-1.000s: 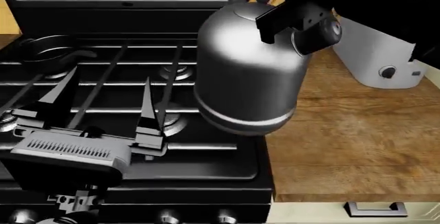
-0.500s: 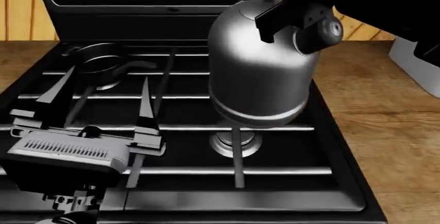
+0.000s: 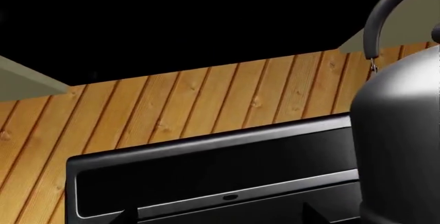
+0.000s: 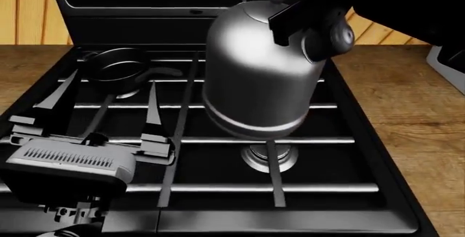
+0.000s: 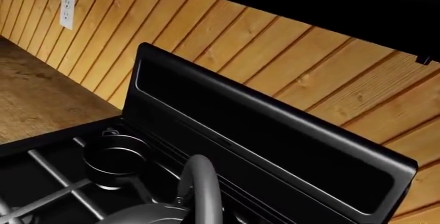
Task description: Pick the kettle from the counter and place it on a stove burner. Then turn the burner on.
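The kettle [image 4: 258,73] hangs tilted in the air above the stove burner [image 4: 269,156], its base clear of the grate bars [image 4: 218,140]. The right end effector [image 4: 309,22] is clamped on the kettle's top by the handle, beside the lid knob. Left of the kettle, the left end effector [image 4: 102,114] hovers over the grates with fingers spread wide, holding nothing. Behind it sits a small black saucepan [image 4: 116,67]. The wooden counter [image 4: 396,98] flanks the stove.
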Controlling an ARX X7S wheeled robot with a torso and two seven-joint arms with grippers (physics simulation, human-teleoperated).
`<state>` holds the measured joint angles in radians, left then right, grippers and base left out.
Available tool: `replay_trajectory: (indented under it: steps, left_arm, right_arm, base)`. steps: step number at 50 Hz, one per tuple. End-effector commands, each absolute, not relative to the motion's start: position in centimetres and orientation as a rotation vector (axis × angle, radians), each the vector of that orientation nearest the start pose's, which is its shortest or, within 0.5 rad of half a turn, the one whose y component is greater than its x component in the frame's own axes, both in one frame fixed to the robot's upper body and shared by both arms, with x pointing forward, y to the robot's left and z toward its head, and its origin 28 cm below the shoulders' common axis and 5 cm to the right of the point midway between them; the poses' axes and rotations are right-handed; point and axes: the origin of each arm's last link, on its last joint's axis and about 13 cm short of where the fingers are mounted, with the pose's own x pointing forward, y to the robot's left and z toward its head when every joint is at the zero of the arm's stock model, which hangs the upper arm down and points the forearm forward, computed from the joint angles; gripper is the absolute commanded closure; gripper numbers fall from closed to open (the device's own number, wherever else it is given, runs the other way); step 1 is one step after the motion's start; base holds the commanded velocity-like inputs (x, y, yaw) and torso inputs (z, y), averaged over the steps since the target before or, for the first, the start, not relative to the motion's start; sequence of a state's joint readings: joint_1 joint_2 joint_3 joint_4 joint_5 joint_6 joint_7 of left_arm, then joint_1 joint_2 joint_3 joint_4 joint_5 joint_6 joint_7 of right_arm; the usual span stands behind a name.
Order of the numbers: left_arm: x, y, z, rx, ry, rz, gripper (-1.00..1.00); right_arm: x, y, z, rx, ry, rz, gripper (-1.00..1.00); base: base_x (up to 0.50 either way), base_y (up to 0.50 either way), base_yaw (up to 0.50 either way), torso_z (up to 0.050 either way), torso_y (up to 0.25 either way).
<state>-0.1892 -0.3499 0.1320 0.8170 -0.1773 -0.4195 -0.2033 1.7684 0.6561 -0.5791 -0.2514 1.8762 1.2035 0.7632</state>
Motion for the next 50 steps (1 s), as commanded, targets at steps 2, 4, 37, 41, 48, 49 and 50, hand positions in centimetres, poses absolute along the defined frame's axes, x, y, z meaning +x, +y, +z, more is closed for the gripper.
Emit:
replay_trajectory:
  steps: [2, 4, 37, 41, 48, 49, 50]
  left_arm:
    - [19.7, 22.0, 18.4, 0.146, -0.545, -0.084, -1.00]
    - [19.7, 22.0, 18.4, 0.146, -0.546, -0.083, -1.00]
    - [19.8, 22.0, 18.3, 0.143, -0.543, -0.081, -1.00]
    - [19.8, 22.0, 18.3, 0.143, -0.543, -0.081, -1.00]
    - [19.8, 22.0, 18.3, 0.145, -0.543, -0.082, -1.00]
    - [19.8, 22.0, 18.3, 0.145, -0.543, -0.082, -1.00]
    - [19.8, 22.0, 18.3, 0.145, -0.543, -0.082, -1.00]
  right_arm:
    - [21.4, -10.7, 40.9, -0.271, -0.158, 0.438, 1.00]
    - [21.6, -10.5, 40.6, -0.272, -0.151, 0.447, 1.00]
    - [22.0, -11.8, 38.4, -0.261, -0.074, 0.412, 1.00]
    - [22.3, -11.9, 37.8, -0.256, -0.057, 0.407, 1.00]
    - [22.6, -12.3, 36.8, -0.242, -0.028, 0.394, 1.00]
    - [22.7, -12.3, 36.7, -0.241, -0.023, 0.394, 1.00]
    - [22.8, -12.3, 36.5, -0.241, -0.018, 0.395, 1.00]
  base:
    - [0.00, 0.00, 0.00, 0.000, 0.000]
    - [0.00, 0.00, 0.00, 0.000, 0.005]
    - [0.00, 0.00, 0.00, 0.001, 0.002]
    - [0.00, 0.00, 0.00, 0.003, 0.000]
    - [0.00, 0.00, 0.00, 0.000, 0.003]
    - [0.00, 0.00, 0.00, 0.000, 0.000]
    - [0.00, 0.00, 0.00, 0.000, 0.000]
